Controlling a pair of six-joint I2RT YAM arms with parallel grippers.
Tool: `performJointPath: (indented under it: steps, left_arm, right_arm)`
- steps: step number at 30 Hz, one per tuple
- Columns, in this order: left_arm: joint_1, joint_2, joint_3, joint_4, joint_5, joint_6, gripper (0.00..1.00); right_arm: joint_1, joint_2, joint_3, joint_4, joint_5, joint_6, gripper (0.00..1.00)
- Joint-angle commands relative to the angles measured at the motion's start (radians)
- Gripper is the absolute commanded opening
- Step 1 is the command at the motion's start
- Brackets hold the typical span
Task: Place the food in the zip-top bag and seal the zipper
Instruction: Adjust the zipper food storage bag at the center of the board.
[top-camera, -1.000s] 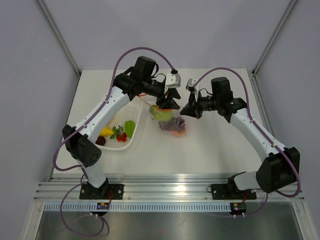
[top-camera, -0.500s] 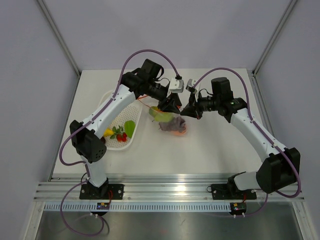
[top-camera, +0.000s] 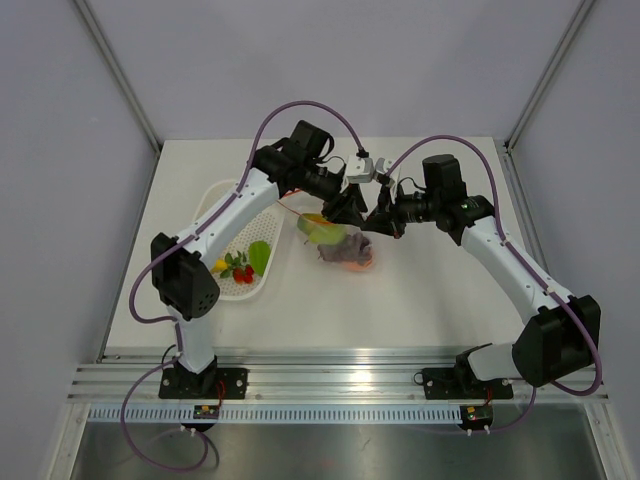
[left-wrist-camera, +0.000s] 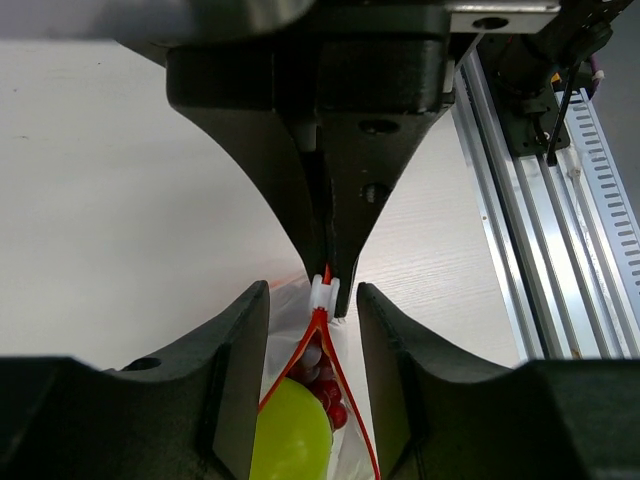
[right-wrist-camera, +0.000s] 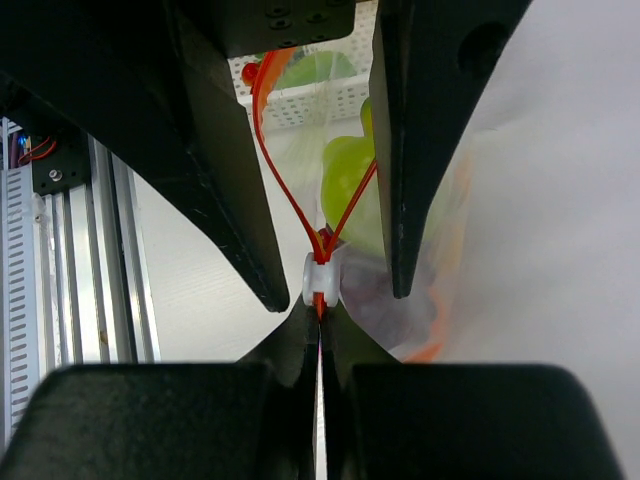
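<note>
The clear zip-top bag (top-camera: 347, 252) lies mid-table, holding a lime-green piece (left-wrist-camera: 290, 440) and small red fruits (left-wrist-camera: 335, 405). Its red-orange zipper (left-wrist-camera: 289, 359) is spread in a V that meets at a white slider (left-wrist-camera: 324, 293). My right gripper (right-wrist-camera: 320, 318) is shut on the zipper strip just behind the slider (right-wrist-camera: 320, 280). My left gripper (left-wrist-camera: 312, 296) is open, one finger on each side of the bag's mouth close to the slider, not touching it. In the top view the left gripper (top-camera: 349, 211) and the right gripper (top-camera: 377, 222) almost meet above the bag.
A white perforated oval basket (top-camera: 222, 205) stands left of the bag and holds a green leaf (top-camera: 259, 256), red berries (top-camera: 243, 273) and a yellow piece. The aluminium rail (top-camera: 340, 382) runs along the near edge. Grey walls enclose the table.
My left arm has lowered its open gripper a little beside the right gripper. The right gripper and the bag have stayed put.
</note>
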Motion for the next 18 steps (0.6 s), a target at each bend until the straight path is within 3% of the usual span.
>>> performJointPath:
  steps: [1,10,16,18]
  left_arm:
    - [-0.006,-0.003,0.008,0.046,0.014,-0.014,0.43]
    - [0.000,-0.026,-0.003,0.053,0.013,-0.017,0.36]
    - [0.006,-0.032,-0.017,0.046,0.026,-0.009,0.12]
    - [0.008,-0.034,-0.020,0.041,0.034,-0.006,0.09]
  right_arm:
    - [-0.008,-0.034,0.045,0.022,-0.044,-0.011,0.00]
    - [-0.019,-0.034,0.033,0.022,-0.038,-0.016,0.00]
    - [-0.025,-0.039,0.031,0.035,-0.035,-0.011,0.00]
    - [-0.028,-0.039,0.030,0.035,-0.035,-0.013,0.00]
